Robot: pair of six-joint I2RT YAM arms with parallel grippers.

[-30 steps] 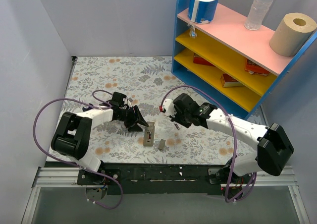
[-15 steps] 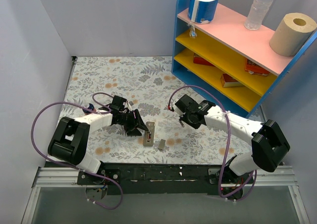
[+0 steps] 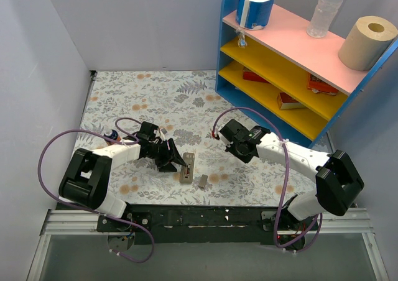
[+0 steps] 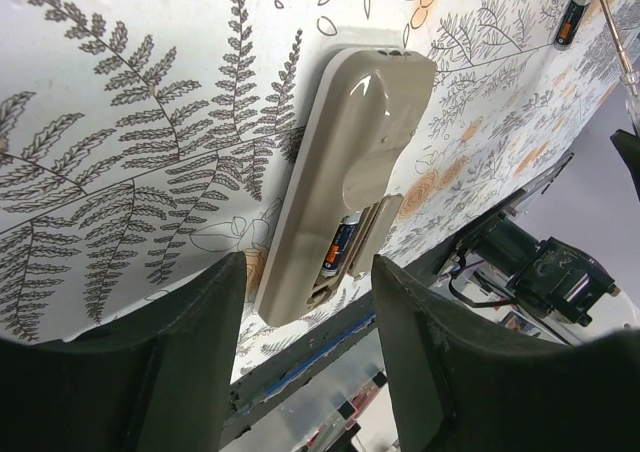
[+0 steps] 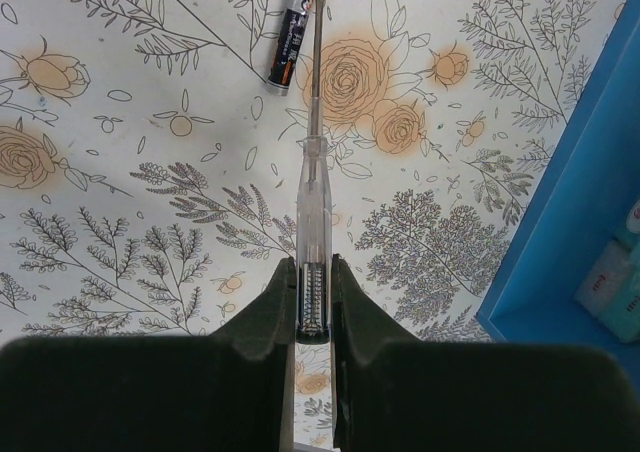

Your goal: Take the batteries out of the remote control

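Observation:
The remote control lies grey back up near the table's front; in the left wrist view its open compartment holds one battery. My left gripper is open, its fingers standing either side of the remote's near end without touching it. A second battery lies loose on the floral cloth and also shows in the left wrist view. My right gripper is shut on a long clear-handled silvery stick, whose tip rests beside the loose battery.
A small flat grey lid lies just right of the remote. A blue shelf unit with yellow and pink boards stands at the back right; its blue edge is close to my right gripper. The table's front edge is just beyond the remote.
My right wrist has turned and drawn back a little to the right with the stick. My left gripper has edged closer to the remote. The remote and lid have not moved.

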